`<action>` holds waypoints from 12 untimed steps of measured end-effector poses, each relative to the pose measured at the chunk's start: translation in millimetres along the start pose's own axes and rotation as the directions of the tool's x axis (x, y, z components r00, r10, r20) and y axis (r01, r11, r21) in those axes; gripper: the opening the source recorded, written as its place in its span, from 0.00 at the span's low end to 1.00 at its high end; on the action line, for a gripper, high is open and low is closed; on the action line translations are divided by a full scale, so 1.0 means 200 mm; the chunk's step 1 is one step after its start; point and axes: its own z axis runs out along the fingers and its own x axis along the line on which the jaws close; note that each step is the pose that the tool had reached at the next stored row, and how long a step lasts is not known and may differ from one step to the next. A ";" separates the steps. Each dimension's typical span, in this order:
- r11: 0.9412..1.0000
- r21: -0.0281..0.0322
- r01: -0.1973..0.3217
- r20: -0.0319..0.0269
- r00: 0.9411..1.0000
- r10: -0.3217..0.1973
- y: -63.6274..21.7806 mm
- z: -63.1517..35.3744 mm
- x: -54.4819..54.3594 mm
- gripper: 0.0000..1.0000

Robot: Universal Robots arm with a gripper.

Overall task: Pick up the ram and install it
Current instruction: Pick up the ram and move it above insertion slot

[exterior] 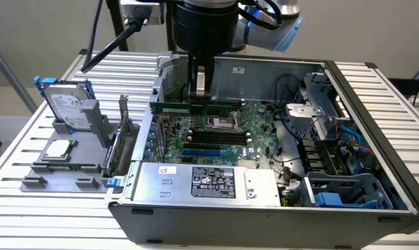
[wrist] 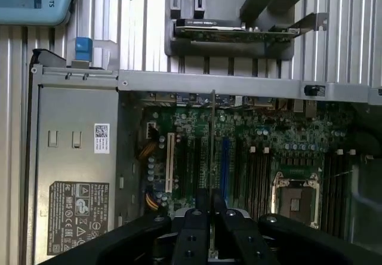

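The ram [exterior: 174, 107] is a long thin green stick held level above the motherboard [exterior: 258, 130], inside the open computer case [exterior: 376, 130]. My gripper [exterior: 201, 95] is shut on its middle from above. In the wrist view the ram [wrist: 213, 133] shows edge-on as a thin line running out from between the black fingers [wrist: 194, 229]. It hangs over the board, parallel to the black slots [wrist: 258, 175] beside the processor socket [wrist: 294, 198]. In the exterior view those black slots [exterior: 217, 137] lie below the socket [exterior: 221, 123], nearer the camera than the ram.
A silver power supply [exterior: 202, 182] fills the case's near side; cables and a blue drive bay [exterior: 342, 195] are at the exterior view's right. Outside the case, a grey fixture [exterior: 63, 172] holds a hard drive [exterior: 65, 104], a square processor chip [exterior: 59, 148] and an upright green card [exterior: 120, 133].
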 end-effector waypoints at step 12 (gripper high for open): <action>1.000 0.000 0.000 -0.008 1.000 0.000 -0.143 0.024 -0.18 0.14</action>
